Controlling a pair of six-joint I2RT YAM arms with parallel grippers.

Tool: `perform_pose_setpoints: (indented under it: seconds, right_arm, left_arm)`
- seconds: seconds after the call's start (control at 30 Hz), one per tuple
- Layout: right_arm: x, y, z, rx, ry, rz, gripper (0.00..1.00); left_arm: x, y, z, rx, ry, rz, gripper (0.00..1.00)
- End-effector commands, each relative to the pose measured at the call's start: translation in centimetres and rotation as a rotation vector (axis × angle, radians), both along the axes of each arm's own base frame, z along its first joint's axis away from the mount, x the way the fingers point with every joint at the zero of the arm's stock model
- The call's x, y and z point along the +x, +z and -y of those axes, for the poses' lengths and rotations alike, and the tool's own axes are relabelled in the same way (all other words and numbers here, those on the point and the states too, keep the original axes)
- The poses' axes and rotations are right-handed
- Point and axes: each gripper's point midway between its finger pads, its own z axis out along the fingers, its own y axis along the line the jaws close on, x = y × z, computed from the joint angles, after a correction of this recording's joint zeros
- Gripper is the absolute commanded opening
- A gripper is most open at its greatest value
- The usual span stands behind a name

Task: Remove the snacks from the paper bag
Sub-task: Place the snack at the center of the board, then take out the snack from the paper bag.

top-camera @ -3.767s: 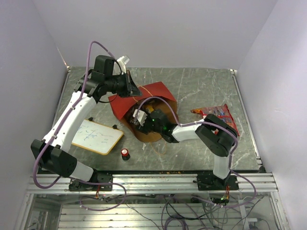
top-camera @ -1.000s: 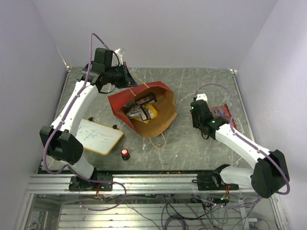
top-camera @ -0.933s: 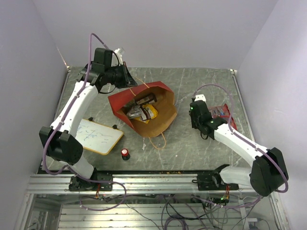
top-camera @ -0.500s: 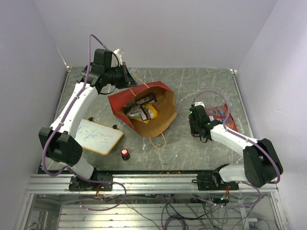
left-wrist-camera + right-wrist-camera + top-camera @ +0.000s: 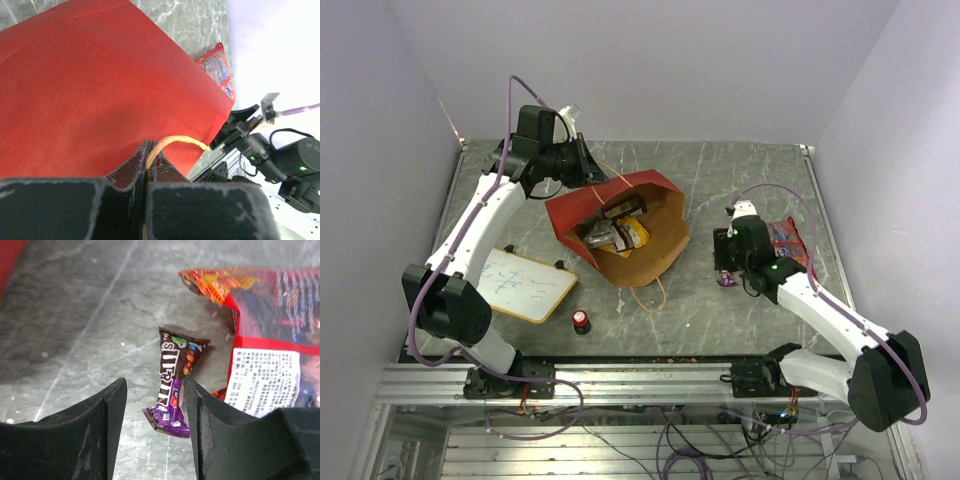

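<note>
The red paper bag (image 5: 576, 211) lies on its side, its mouth open toward me and brown inside. Several snack packets (image 5: 616, 233) in yellow, brown and orange lie inside it. My left gripper (image 5: 588, 172) is shut on the bag's string handle (image 5: 176, 141) at the red wall (image 5: 100, 85). My right gripper (image 5: 725, 268) is open just above a brown-purple candy packet (image 5: 175, 380) lying on the table, its lower end between the jaws. The red chip bag (image 5: 270, 340) lies right beside it, also in the top view (image 5: 788, 243).
A wood-framed whiteboard (image 5: 525, 284) lies at the front left. A small red-topped black knob (image 5: 581, 320) stands in front of the bag. The bag's other string handle (image 5: 651, 296) loops onto the table. The table's right edge is close behind the chip bag.
My right gripper has left the bag's mouth and moved right to the chip bag. The brown-purple packet now lies on the table under the open jaws. The left gripper still holds the handle.
</note>
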Motion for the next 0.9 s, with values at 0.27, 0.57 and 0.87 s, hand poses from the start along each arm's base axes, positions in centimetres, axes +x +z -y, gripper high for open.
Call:
perform_pose_setpoints:
  seconds: [0.27, 0.57, 0.87]
  right_arm:
    - [-1.7, 7.2, -8.5, 0.248, 0.516, 0.235, 0.51]
    - [-6.1, 8.7, -18.5, 0.218, 0.911, 0.328, 0.55]
    - [0.7, 5.8, -21.1, 0.029, 0.716, 0.442, 0.56]
  left_arm:
    - [-0.1, 1.0, 0.1, -0.03, -0.012, 0.026, 0.07]
    - [-0.3, 1.5, 0.6, -0.068, -0.026, 0.029, 0.07]
    - [-0.7, 2.2, 0.9, -0.106, -0.029, 0.012, 0.07]
